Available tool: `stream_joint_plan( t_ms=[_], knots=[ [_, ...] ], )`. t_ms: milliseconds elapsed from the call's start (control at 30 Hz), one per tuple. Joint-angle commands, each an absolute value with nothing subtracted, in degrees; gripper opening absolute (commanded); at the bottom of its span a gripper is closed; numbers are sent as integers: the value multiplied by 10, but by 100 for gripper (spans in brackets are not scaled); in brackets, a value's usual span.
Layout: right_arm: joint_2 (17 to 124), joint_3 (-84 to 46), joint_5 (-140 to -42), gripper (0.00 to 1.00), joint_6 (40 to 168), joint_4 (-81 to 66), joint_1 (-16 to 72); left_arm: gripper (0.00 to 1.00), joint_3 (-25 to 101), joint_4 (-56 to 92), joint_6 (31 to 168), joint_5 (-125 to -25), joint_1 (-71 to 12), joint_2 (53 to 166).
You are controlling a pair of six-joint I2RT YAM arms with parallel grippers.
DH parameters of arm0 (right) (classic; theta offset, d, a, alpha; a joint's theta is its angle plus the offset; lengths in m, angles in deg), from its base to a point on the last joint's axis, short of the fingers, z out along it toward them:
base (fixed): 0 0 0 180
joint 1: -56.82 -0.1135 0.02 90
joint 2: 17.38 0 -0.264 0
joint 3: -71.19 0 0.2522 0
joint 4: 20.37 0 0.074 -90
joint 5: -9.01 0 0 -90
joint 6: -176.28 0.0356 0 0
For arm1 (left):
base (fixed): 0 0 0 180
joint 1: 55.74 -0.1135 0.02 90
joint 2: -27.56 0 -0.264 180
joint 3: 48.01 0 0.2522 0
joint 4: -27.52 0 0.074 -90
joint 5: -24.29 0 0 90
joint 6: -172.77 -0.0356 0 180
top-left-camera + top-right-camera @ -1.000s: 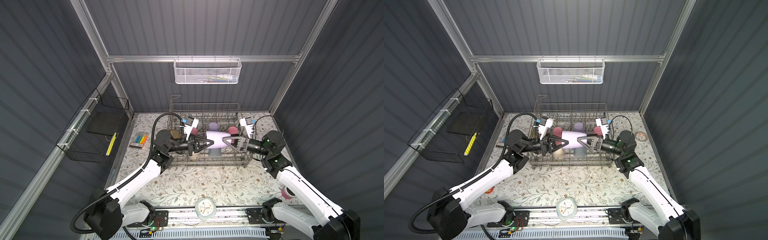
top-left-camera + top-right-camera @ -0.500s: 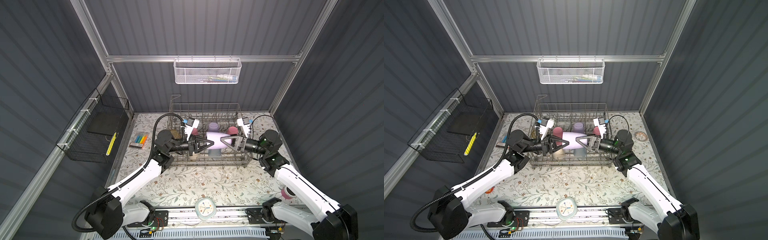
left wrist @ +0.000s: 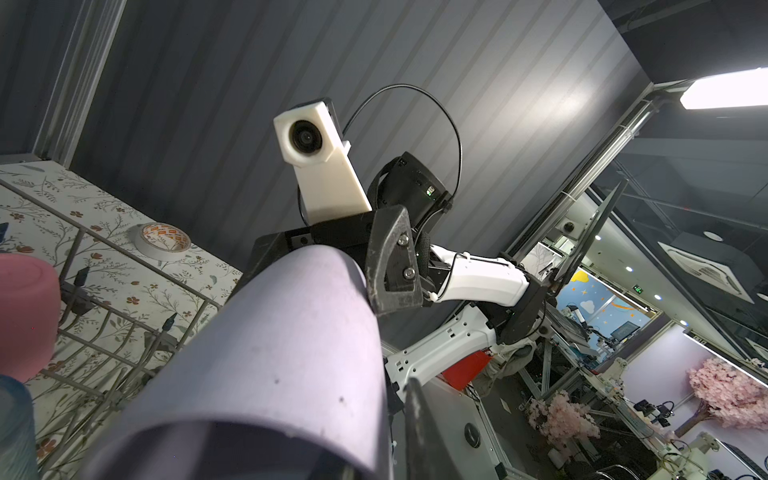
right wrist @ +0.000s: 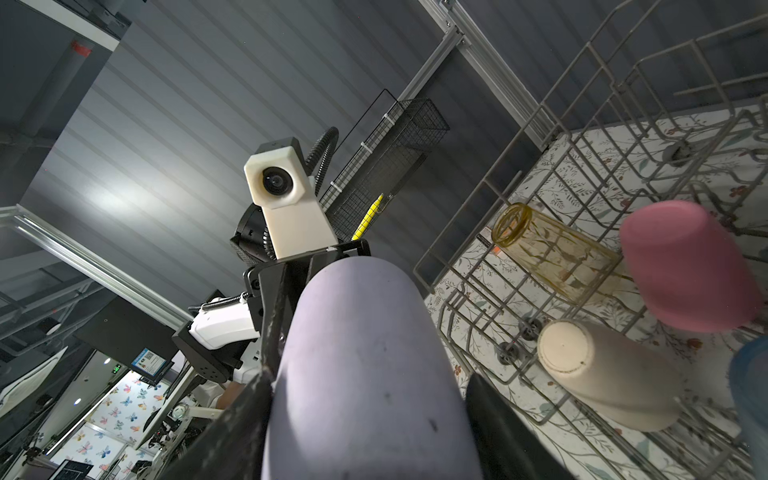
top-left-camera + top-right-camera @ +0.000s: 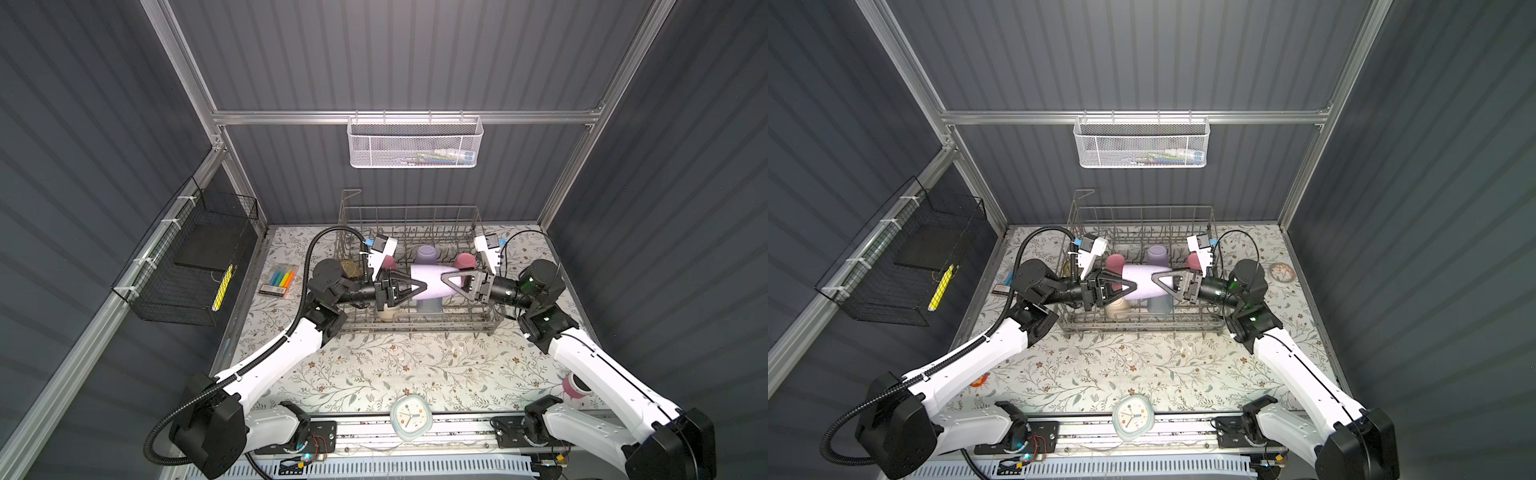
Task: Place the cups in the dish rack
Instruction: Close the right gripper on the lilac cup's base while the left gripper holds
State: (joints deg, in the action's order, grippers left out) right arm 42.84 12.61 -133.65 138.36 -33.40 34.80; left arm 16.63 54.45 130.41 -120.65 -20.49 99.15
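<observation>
The lilac plastic tumbler [image 5: 434, 286] is held sideways above the large grey wire dish rack [image 5: 415, 327], where six other cups [image 5: 465, 261] are already set; only it is left. It is clasped by the jaws of the right gripper [image 5: 448, 282]; for the left gripper [image 5: 422, 286] this cannot be told.

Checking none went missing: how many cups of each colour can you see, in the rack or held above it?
Pink cups: 2
Lilac cups: 2
Beige cup: 1
Blue cup: 1
Yellowish glass: 1
Total: 7
</observation>
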Motion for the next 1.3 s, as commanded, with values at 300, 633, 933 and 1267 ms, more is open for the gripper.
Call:
stream_joint_plan(
  t_ms=[300, 633, 933, 1267],
  knots=[
    [432, 103, -1337, 38, 1379, -340, 347, 19, 162, 519, 1276, -1206, -216, 962],
    [439, 106, -1374, 61, 1384, -348, 346, 2, 168, 519, 1276, -1211, -222, 970],
    [441, 102, -1392, 72, 1379, -349, 345, 0, 165, 527, 1281, -1213, -225, 977],
    [433, 110, -1407, 78, 1383, -367, 345, 0, 165, 532, 1285, -1214, -227, 980]
  ],
)
